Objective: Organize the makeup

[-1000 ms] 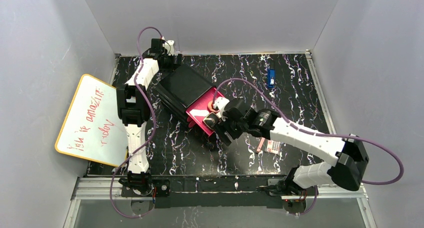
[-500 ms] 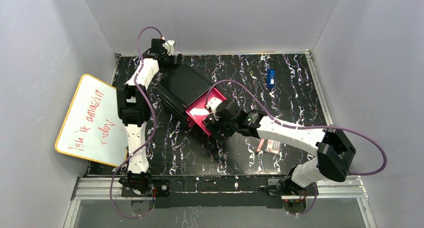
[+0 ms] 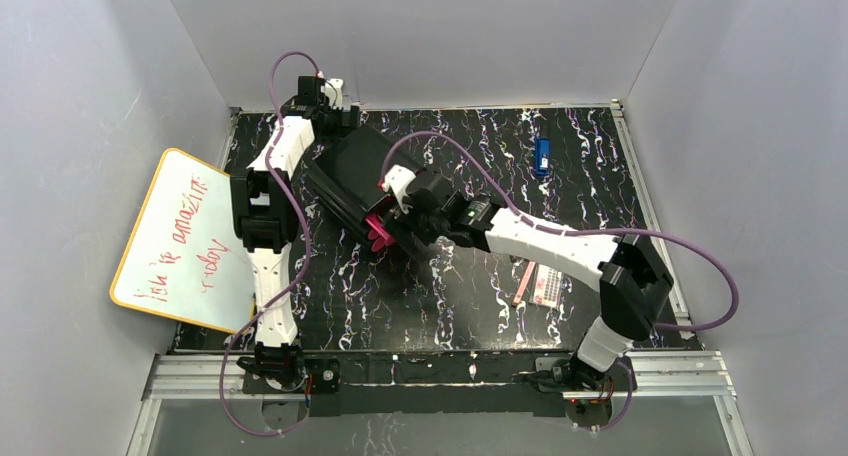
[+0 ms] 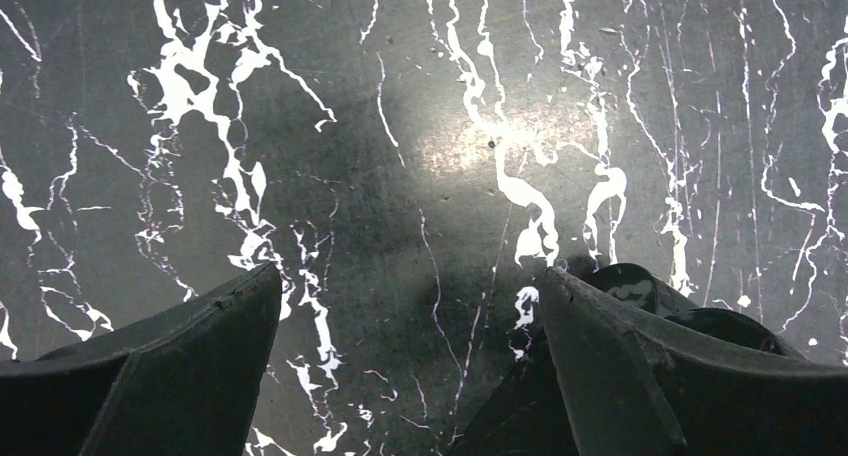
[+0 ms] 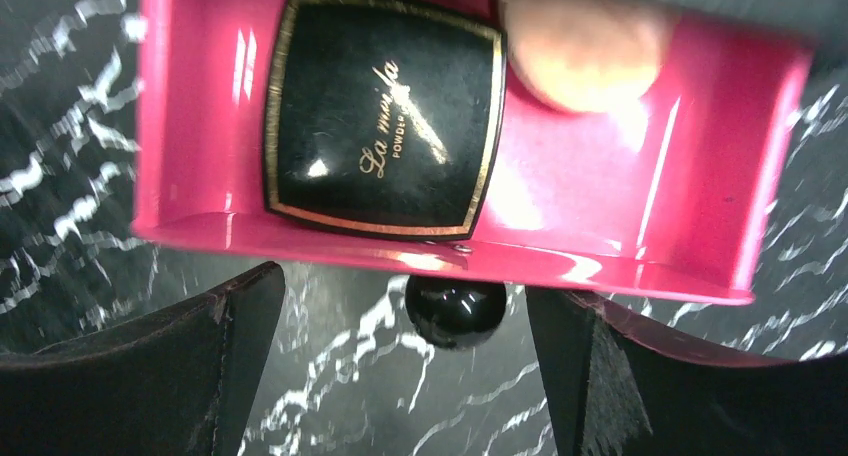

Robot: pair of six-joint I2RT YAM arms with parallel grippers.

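My right gripper [image 3: 398, 232] is open at the front of the pink drawer [image 3: 376, 226] of the black box [image 3: 355, 171]. In the right wrist view the drawer [image 5: 700, 176] holds the black compact [image 5: 385, 126] and the peach disc [image 5: 585, 56]. The drawer's black knob [image 5: 455, 311] sits between my open fingers [image 5: 405, 296], which do not touch it. A reddish-pink stick [image 3: 521, 281] and the pale dotted palette [image 3: 547, 284] lie on the table to the right. My left gripper [image 3: 335, 119] is behind the box, open and empty over bare tabletop [image 4: 410, 276].
A small blue rectangular object [image 3: 542, 156] lies at the back right. A whiteboard with red writing [image 3: 185, 238] leans at the left, off the table. Grey walls close in the back and sides of the marbled black table [image 3: 450, 306].
My right gripper has moved left and back against the drawer front. The pink drawer has slid most of the way into the black box. The left arm has barely moved.
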